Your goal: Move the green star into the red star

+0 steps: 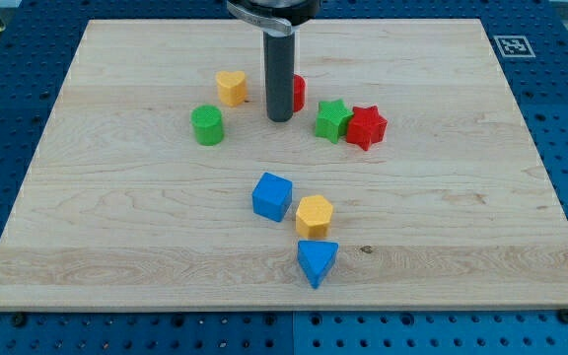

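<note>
The green star [332,119] lies right of the board's centre, touching the red star [367,126] on its right side. My tip [280,118] rests on the board a short way to the left of the green star, apart from it. A red block [297,92] sits just behind the rod, mostly hidden by it.
A yellow heart [231,87] and a green cylinder [207,125] lie left of my tip. A blue cube [272,196], a yellow hexagon [315,215] and a blue triangle [318,261] sit toward the view's bottom. The wooden board [87,227] ends at blue table edges.
</note>
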